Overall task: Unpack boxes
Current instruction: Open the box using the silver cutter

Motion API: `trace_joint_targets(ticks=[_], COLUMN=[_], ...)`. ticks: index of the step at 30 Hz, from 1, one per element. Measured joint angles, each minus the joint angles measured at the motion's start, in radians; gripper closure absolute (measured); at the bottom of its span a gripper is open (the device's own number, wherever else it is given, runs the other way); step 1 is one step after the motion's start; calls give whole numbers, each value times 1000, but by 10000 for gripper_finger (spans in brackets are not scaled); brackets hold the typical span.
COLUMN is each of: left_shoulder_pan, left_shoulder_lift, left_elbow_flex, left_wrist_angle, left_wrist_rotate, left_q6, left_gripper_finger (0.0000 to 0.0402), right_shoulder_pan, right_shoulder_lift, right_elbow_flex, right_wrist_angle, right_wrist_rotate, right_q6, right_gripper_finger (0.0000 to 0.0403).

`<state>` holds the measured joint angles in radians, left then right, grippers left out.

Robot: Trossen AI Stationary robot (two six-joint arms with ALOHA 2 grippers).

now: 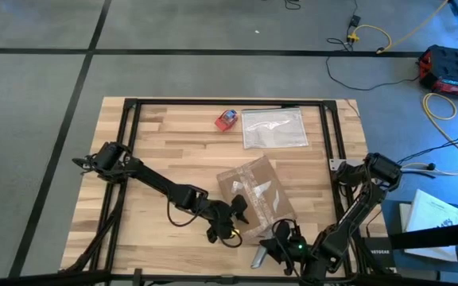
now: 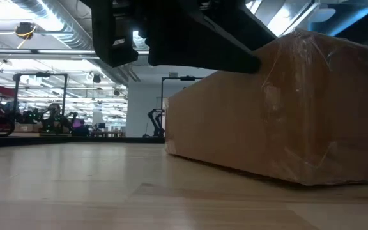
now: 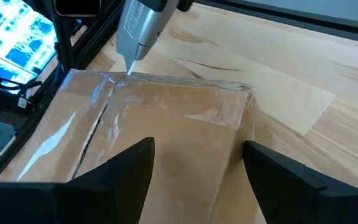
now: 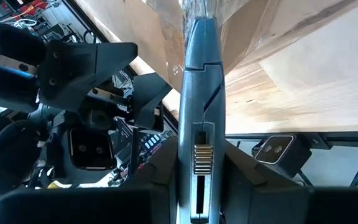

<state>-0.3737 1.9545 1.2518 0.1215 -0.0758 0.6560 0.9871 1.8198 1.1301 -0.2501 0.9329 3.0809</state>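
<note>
a shallow brown cardboard box with shiny clear tape strips (image 1: 254, 195) lies flat on the pale wooden table (image 1: 173, 143), toward the near edge and a little right of the middle, turned at an angle to the table's sides. in the low view the box (image 2: 280, 108) fills the right half of the picture, its side wall resting on the boards.

the left gripper (image 1: 235, 213) sits at the box's left near corner, at the end of an arm that reaches in from the table's left side. in the left wrist view its two dark fingers (image 3: 126, 171) stand apart, one over the taped top of the box (image 3: 166, 130), the other by its right edge; whether they touch the cardboard cannot be told.

the right gripper (image 1: 281, 242) is at the near edge of the table, just beside the box's near corner. it is clamped on a grey-blue utility knife with a ribbed slider (image 4: 199, 118), which runs straight forward between the fingers in the right wrist view. in the left wrist view the knife's silvery pointed tip (image 3: 129, 62) meets the tape seam at the far edge of the box top.

farther back on the table, well apart from the box, a clear silvery plastic bag (image 1: 275, 128) lies flat, with a small red-and-blue object (image 1: 227, 119) just beside it on its left.
</note>
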Motion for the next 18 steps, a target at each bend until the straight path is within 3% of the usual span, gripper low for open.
trace_joint_targets(ticks=[18], left_shoulder_pan=[0], left_shoulder_lift=[0], left_elbow_flex=[-1], left_wrist_angle=[2], left_wrist_rotate=[-2], left_q6=[-2], left_gripper_finger=[168], right_shoulder_pan=[-19], right_shoulder_lift=[0], right_elbow_flex=[0], right_wrist_angle=[25], right_wrist_rotate=[-11], right_q6=[-29], right_gripper_finger=[342])
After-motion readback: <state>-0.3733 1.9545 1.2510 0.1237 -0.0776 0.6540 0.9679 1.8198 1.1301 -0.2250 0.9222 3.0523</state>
